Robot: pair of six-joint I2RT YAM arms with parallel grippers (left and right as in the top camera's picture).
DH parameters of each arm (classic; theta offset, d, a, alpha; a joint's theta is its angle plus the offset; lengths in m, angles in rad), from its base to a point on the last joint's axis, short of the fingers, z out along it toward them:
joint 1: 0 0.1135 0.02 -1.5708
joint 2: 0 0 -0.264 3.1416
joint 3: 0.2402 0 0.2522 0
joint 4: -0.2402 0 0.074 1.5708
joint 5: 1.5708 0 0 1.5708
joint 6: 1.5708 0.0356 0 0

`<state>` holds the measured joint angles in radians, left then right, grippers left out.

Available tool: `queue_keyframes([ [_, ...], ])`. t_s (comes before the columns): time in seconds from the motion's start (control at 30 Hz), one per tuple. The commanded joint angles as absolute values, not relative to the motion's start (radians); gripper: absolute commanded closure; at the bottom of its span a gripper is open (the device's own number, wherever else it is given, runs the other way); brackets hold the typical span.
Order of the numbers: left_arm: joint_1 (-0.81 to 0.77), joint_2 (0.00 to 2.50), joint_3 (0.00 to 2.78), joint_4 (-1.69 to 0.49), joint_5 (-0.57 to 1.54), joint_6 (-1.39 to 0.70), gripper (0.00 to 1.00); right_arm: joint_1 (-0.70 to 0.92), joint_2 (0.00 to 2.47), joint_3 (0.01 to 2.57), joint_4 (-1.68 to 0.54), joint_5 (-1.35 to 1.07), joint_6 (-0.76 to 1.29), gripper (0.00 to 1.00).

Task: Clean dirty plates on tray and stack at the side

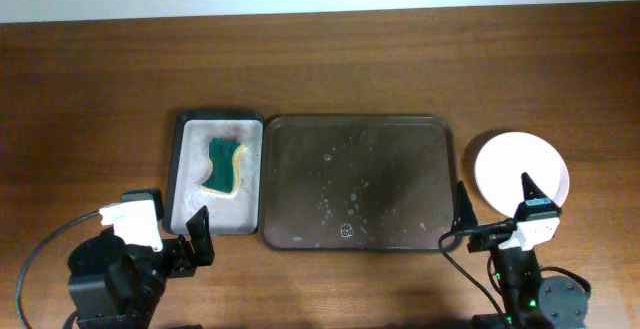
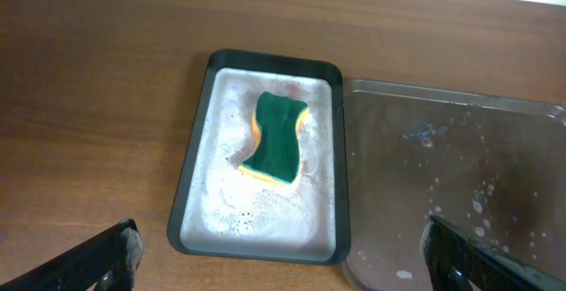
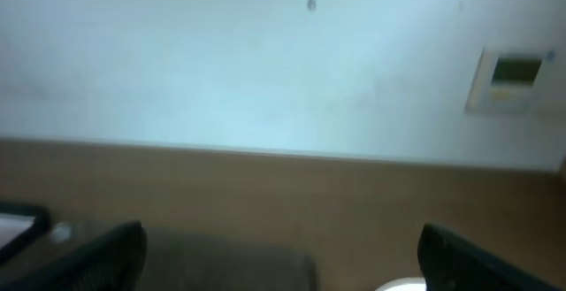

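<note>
The dark brown tray (image 1: pixel 355 182) lies mid-table, bare except for water drops and foam specks; it also shows in the left wrist view (image 2: pixel 460 167) and dimly in the right wrist view (image 3: pixel 230 269). A clean white plate (image 1: pixel 521 169) rests on the bare wood right of the tray; I cannot tell if others lie under it. Its edge peeks into the right wrist view (image 3: pixel 402 285). My left gripper (image 1: pixel 185 244) (image 2: pixel 283 264) is open and empty at the front of the basin. My right gripper (image 1: pixel 497 201) (image 3: pixel 283 260) is open and empty between tray and plate.
A black basin (image 1: pixel 190 174) with foamy pinkish liquid and a green-yellow sponge (image 1: pixel 224 167) sits against the tray's left side; both show in the left wrist view, the basin (image 2: pixel 199 141) and the sponge (image 2: pixel 276 138). A pale wall with a small panel (image 3: pixel 506 77) stands behind the table.
</note>
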<state>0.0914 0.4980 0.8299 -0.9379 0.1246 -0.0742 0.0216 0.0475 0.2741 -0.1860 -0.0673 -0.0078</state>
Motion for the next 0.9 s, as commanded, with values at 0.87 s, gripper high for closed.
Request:
queue_keyframes([
  [0.87,0.094,0.494,0.823,-0.937,0.135,-0.059,0.01,-0.054,0.003,0.006,-0.073,-0.074,-0.052,0.01],
])
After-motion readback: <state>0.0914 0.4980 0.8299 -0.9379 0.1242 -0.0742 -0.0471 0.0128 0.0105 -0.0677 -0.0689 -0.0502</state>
